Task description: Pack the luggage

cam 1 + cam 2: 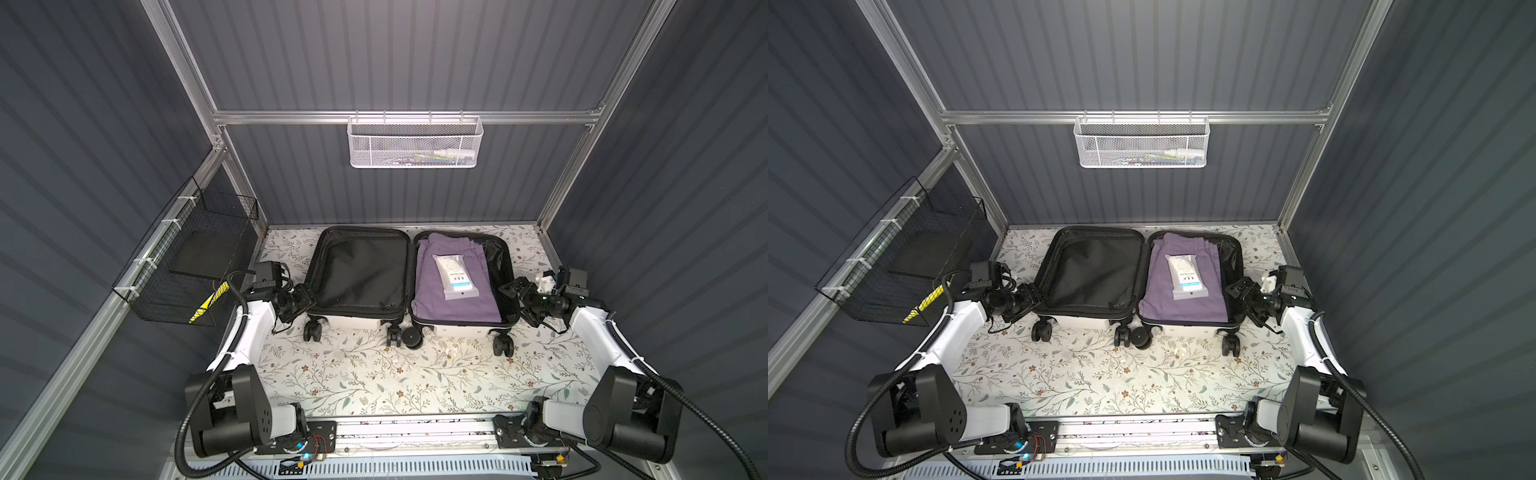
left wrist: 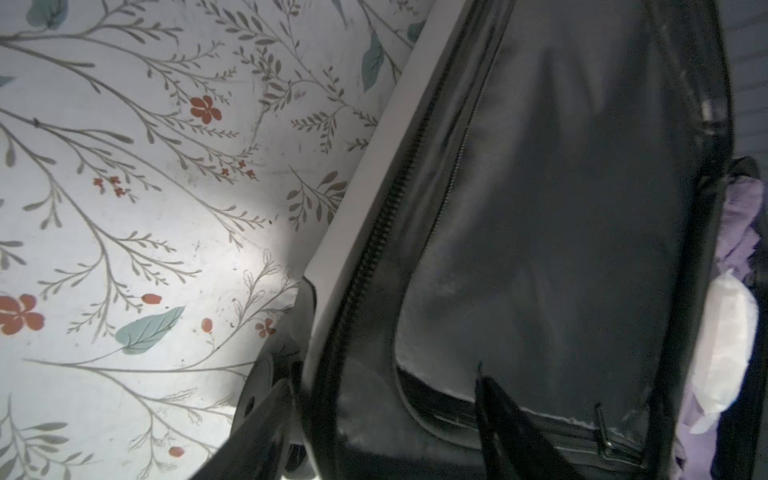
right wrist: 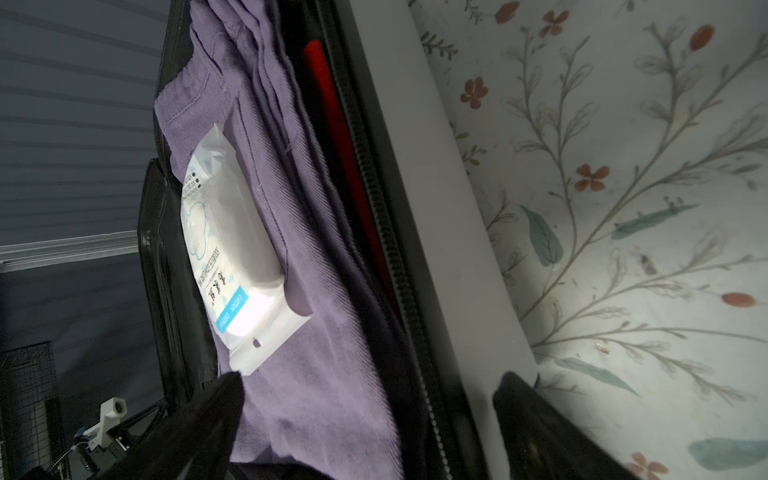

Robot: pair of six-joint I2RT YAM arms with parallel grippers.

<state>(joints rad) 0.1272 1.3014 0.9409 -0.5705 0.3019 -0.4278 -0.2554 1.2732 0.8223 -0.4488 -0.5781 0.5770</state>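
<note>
Dark ribbed walls are boxing in a floral table. The luggage is lying open flat at the table's far end, its left half bare black lining and its other half carrying a folded purple garment with a white wipes pack on top. Your left claw is sitting spread at the bare half's outer rim. Your right claw is sitting spread astride the packed half's outer wall. Neither is pinching anything. Reading this as the closing fold, you are wanting the left claw biting that rim squarely, then swinging it in an arc about the hinge rather than dragging it. Meanwhile you are steadying the packed shell with the right claw and watching that the garment edge is staying clear of the zip.
</note>
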